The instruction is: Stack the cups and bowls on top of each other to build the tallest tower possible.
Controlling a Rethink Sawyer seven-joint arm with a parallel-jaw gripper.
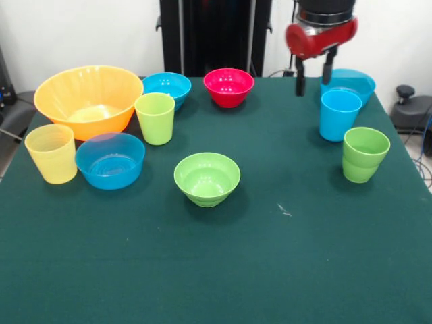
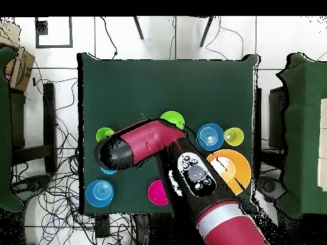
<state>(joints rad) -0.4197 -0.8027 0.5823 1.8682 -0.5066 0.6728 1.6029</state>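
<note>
Front view: gripper (image 1: pixel 313 75) fingers (image 1: pixel 300 84) parted, nothing between them, hanging in air. Sky blue cup (image 1: pixel 339 115) sits just below the fingers, wide shallow blue bowl (image 1: pixel 352 82) right behind it; green stepped cup (image 1: pixel 365 154) nearer the camera. Arm drops in from the top edge, wrist vertical. Green bowl (image 1: pixel 207 178) stands alone mid-table with open cloth all round. Nothing stacked yet.

Overhead view: arm (image 2: pixel 150 143) lies across the table (image 2: pixel 159 83), hiding the fingers. Far half bare.
</note>
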